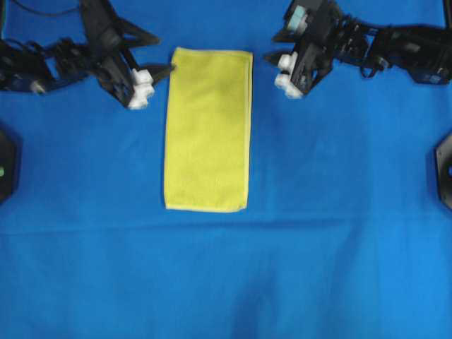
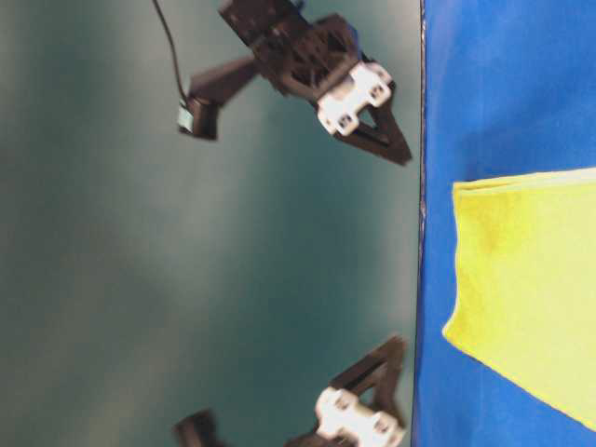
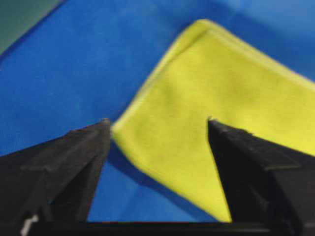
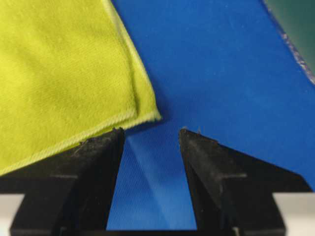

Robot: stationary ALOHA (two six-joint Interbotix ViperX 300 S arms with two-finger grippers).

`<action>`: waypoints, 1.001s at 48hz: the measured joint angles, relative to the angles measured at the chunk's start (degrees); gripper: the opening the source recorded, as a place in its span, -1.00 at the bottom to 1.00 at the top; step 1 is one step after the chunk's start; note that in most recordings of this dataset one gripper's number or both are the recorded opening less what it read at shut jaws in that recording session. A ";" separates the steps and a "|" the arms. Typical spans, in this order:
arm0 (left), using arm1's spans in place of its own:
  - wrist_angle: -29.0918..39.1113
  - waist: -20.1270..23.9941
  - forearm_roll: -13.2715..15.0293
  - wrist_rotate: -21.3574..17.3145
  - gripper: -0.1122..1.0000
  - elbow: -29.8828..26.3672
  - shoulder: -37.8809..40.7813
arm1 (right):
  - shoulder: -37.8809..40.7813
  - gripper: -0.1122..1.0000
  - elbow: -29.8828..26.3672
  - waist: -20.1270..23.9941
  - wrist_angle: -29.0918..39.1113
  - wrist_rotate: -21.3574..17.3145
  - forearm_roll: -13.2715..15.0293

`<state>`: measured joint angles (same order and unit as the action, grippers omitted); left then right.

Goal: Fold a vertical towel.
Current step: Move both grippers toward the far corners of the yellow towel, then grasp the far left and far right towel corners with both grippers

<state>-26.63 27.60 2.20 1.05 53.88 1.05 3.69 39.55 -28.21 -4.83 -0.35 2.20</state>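
Black fingers of the left hand fill the bottom of the left wrist view, spread wide apart with a corner of the yellow towel showing between their tips. Nothing is gripped. Seen from overhead, this left hand sits just beside the towel's top left corner, one fingertip reaching the towel's edge.

Across the towel, the right hand is also parted, though more narrowly, and holds nothing; the towel's hemmed corner lies just ahead of one finger. From overhead the right hand is near the towel's top right corner, a little apart from it.

Overhead, the towel lies flat as an upright rectangle on the blue cloth that covers the table, with a pale hem along its right side and bottom. The table-level view shows its near corners lying flat on the cloth.
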 measured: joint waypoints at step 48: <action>-5.54 3.16 -0.35 0.00 -0.73 -9.14 18.63 | 14.15 -0.76 -7.47 -0.09 -2.37 -0.18 1.32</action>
<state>-32.17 30.76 1.85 1.05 44.74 19.69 17.84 32.08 -28.30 -7.21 -0.53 3.52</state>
